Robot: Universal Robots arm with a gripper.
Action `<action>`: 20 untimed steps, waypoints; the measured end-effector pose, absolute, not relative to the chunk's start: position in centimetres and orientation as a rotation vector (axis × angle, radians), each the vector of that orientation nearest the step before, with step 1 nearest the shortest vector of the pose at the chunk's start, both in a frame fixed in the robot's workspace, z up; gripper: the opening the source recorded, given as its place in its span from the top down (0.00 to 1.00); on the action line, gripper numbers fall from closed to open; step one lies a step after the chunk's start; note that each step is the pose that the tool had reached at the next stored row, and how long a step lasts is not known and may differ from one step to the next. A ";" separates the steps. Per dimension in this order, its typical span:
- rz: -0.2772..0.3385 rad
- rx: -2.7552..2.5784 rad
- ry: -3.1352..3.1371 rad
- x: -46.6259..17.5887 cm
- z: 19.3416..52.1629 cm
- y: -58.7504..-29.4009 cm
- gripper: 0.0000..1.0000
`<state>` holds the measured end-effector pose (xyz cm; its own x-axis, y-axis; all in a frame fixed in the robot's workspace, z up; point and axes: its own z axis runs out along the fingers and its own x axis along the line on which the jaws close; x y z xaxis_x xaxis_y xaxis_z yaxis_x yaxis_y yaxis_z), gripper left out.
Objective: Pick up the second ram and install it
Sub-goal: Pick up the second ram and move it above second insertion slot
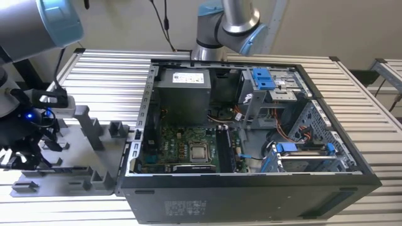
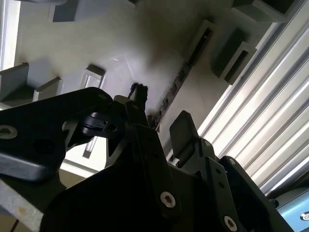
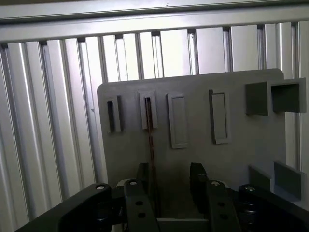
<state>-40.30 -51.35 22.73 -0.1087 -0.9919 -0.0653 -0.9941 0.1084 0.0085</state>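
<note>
Dark ram [image 3: 150, 140], one, between two jaws

— What sort of place is this?
— A robotics lab or assembly workshop, I'd say. A slatted aluminium table [image 1: 100, 70] carries an open computer case [image 1: 251, 202], its boards and drive bays bare.
— Anything else?
— A grey fixture tray [image 1: 69, 172] lies at the case's nine o'clock, and a robot arm [image 1: 223, 21] stands at twelve. The pale wall [image 1: 326, 23] with hanging cables [image 1: 166, 21] seems institutional, though little of it shows.
</note>
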 end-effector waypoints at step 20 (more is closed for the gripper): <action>0.075 -2.131 2.250 -40.7 20.3 -51.8 0.52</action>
